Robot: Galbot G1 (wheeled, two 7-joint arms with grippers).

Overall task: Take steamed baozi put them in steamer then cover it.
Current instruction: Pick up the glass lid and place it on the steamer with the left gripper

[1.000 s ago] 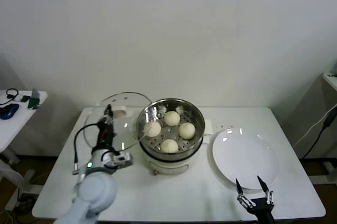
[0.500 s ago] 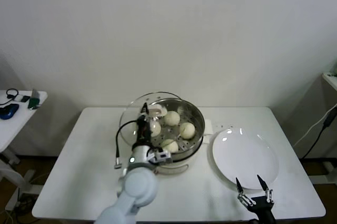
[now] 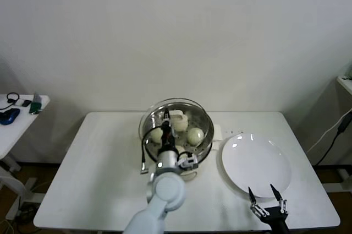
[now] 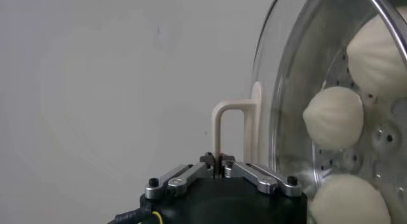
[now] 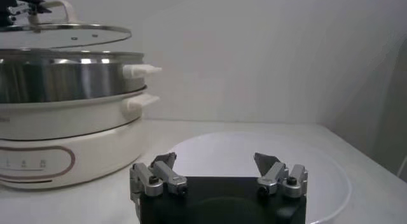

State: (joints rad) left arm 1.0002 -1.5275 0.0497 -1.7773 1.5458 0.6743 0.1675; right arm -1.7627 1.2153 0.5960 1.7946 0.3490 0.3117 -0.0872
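Note:
The steamer [image 3: 204, 145] stands mid-table on its cream cooker base, with the cream-white baozi [image 3: 194, 135] inside; three show in the left wrist view [image 4: 334, 117]. My left gripper [image 3: 166, 116] is shut on the cream bar handle [image 4: 227, 133] of the glass cover [image 3: 175, 125] and holds it just above the steamer, nearly centred over it. In the right wrist view the cover [image 5: 63, 34] hovers slightly above the steamer rim [image 5: 70, 56]. My right gripper [image 3: 265, 195] is open and empty, parked near the table's front right edge.
A flat white plate [image 3: 256, 164] lies to the right of the steamer, just behind my right gripper. A side table [image 3: 16, 118] with small items stands at the far left. The steamer's cream side handles [image 5: 141, 85] stick out toward the plate.
My left gripper has carried the cover to the right, from beside the steamer's left to over the steamer. The right arm has not moved.

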